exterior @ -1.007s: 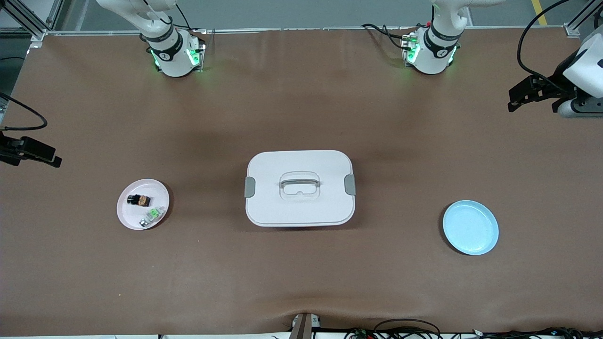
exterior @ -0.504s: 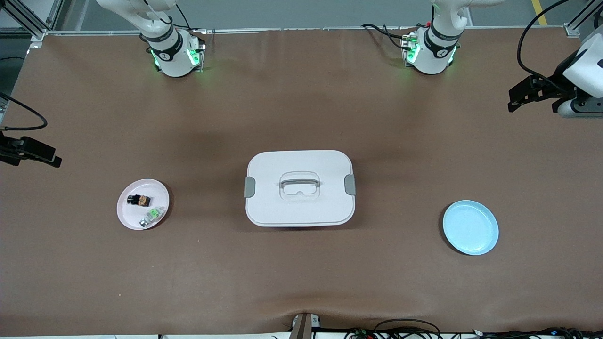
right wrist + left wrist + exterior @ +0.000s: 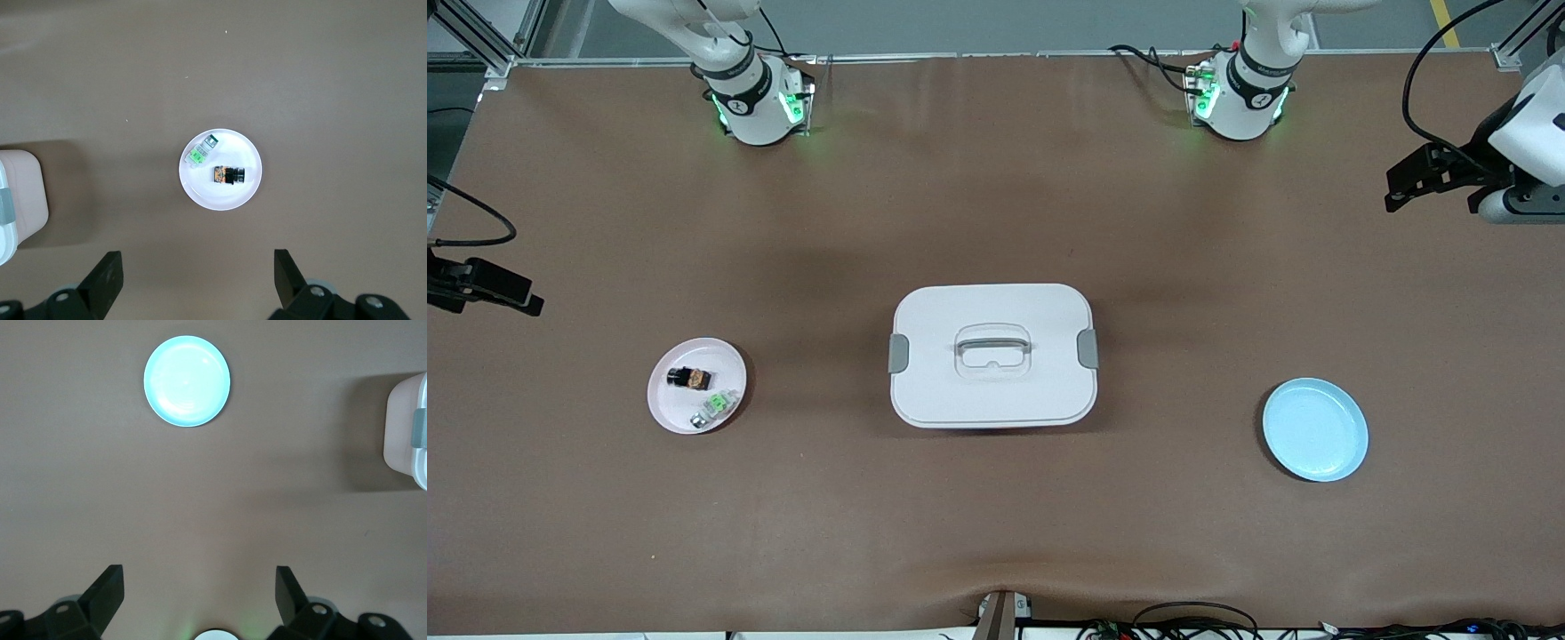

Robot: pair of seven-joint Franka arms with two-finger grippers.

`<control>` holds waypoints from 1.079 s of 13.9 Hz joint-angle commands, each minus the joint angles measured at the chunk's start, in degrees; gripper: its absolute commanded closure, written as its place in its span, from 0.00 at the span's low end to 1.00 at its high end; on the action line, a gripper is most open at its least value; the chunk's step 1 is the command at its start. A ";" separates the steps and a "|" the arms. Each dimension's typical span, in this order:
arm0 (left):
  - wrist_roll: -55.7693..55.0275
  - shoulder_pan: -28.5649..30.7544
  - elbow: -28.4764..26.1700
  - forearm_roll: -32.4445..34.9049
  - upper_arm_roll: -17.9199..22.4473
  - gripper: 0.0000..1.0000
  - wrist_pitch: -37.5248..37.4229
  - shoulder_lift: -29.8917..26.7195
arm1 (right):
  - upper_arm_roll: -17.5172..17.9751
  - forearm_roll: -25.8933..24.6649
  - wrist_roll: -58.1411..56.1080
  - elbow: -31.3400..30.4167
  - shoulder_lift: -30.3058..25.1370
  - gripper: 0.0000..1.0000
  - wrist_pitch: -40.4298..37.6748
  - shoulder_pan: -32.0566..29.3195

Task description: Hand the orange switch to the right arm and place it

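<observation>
White lidded box (image 3: 992,356) sits between pink dish (image 3: 671,413) and blue plate (image 3: 1315,429).

The front camera hangs high over the brown-covered table (image 3: 996,498), looking steeply down toward the two white arm bases along its upper edge and taking in the whole tabletop from well away. The left wrist camera looks straight down from high above the round pale-blue plate (image 3: 187,381), its own black fingertips (image 3: 107,590) at the frame's edge, and catches a corner of the white lidded rectangular box (image 3: 407,427). The right wrist camera looks down likewise on the round pinkish-white plate (image 3: 220,193) and what seems that same box's other end, so both wrist views share box and table with the front view.
</observation>
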 commanded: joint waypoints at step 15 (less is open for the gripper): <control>-3.89 -1.24 16.59 -1.18 0.21 0.00 14.14 24.37 | -0.27 0.57 0.74 -1.33 -1.43 0.00 0.16 0.59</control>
